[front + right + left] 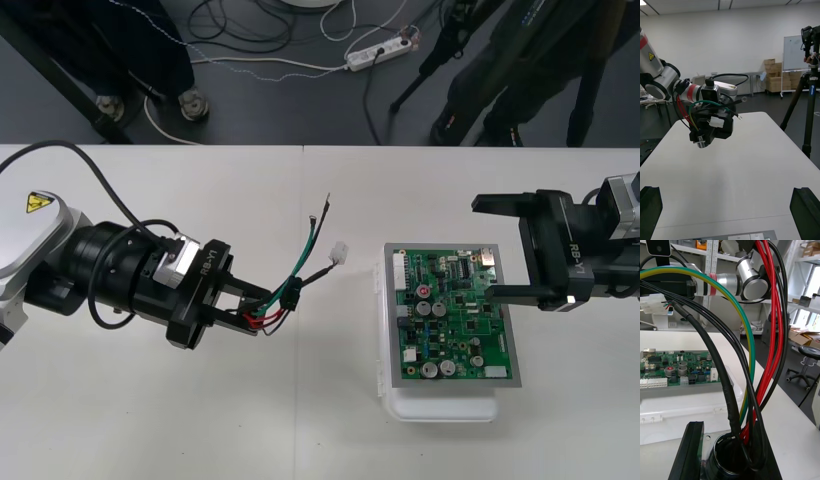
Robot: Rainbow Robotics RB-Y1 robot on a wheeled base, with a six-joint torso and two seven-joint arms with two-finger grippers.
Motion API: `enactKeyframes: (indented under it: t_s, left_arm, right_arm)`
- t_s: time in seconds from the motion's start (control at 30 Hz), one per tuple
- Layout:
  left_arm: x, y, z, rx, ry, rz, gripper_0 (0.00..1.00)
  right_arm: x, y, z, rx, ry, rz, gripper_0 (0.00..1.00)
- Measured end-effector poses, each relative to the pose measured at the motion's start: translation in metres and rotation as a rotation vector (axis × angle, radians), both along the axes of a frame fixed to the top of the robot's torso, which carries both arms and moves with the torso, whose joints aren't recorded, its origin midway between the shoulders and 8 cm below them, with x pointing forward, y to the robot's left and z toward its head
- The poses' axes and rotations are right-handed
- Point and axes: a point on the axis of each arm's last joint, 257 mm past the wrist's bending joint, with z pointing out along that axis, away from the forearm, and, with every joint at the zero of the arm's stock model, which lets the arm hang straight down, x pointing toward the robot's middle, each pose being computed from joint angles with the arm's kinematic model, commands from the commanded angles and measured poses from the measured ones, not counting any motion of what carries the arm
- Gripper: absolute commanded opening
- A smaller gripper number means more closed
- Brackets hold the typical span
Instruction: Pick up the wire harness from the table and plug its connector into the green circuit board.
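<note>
Gripping red, black, green wire harness, left claw clenched, right claw released near board

From my seat, the harness shows its red wires at the closed fingers of the left tool in the front view. On the left wrist camera the socket runs off the frame edge, the wires leave past the opposite edge, and the green board is cut off at one side. The wire tips and the white plug are small, but I can make them out. The right tool has its fingers clipped by its own camera's frame. The left arm and right arm each run out of the front view.
</note>
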Motion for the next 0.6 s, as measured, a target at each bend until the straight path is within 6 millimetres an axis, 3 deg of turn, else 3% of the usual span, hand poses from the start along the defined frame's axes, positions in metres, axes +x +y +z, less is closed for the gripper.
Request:
enactKeyframes:
  t_s: [0.37, 0.6]
  left_arm:
    - [-0.008, -0.024, 0.001, 0.043, 0.274, 0.021, 0.0]
    - [-0.022, -0.035, 0.003, 0.045, 0.303, -0.003, 0.0]
  right_arm:
    - [0.0, -0.001, 0.001, 0.003, -0.006, -0.003, 1.0]
    - [0.0, -0.001, 0.002, 0.003, -0.015, -0.003, 1.0]
